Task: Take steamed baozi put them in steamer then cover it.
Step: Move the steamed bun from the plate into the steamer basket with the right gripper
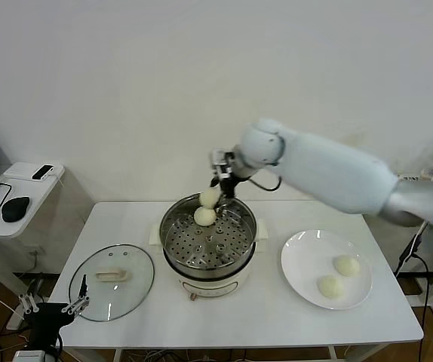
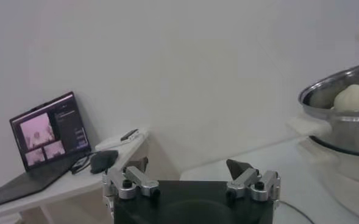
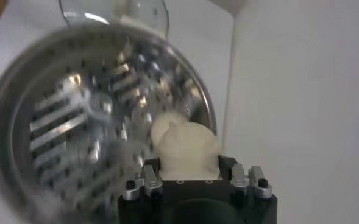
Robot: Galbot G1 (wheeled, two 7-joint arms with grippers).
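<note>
Above steamer, right hand gripping baozi

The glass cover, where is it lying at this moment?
In the head view the glass cover lies flat on the white table, on the robot's left of the steamer, with the parked left gripper just off its near-left edge.

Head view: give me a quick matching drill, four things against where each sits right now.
Things:
1. lid
2. plate
3. right pincer
4. left pincer

Places:
A. holds two baozi, right of the steamer
B. low at the table's front left corner, open
C. flat on the table, left of the steamer
D. over the steamer's back rim, gripping a baozi

Pairs: 1-C, 2-A, 3-D, 4-B
</note>
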